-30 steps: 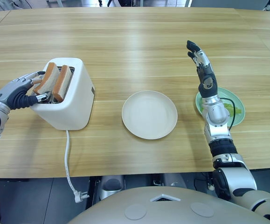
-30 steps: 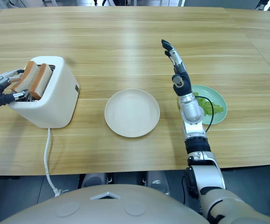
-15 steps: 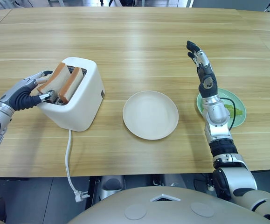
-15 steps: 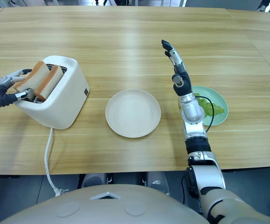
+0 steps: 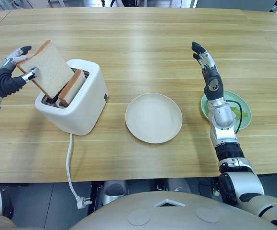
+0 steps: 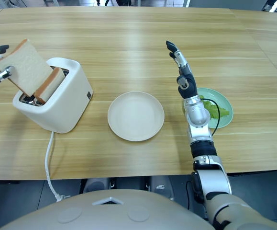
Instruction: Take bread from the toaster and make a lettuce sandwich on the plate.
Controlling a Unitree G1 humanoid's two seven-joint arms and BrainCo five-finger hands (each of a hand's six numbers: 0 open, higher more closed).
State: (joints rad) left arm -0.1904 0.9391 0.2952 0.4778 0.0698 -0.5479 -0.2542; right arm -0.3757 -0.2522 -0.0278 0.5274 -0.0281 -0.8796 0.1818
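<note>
Left hand (image 5: pixel 5 79) pinches a bread slice (image 5: pixel 46 67), lifted since half a second ago; its lower corner is at the toaster (image 5: pixel 83 105) slot. The second slice (image 5: pixel 74 86) stays inside. Right hand (image 5: pixel 206 67) unchanged, fingers straight, beside the lettuce dish (image 5: pixel 244 103).

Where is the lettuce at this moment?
The lettuce lies on the green plate, on the robot's right side, right of the empty cream plate and partly behind the right arm.

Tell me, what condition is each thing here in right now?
First bread slice: tilted, mostly out of the toaster, held.
Second bread slice: sitting in its slot.
Toaster: unplugged, plug hanging off the table.
Plate: empty.
Green dish: holding lettuce.
Left robot hand: shut on the first bread slice.
Right robot hand: open, raised upright.
</note>
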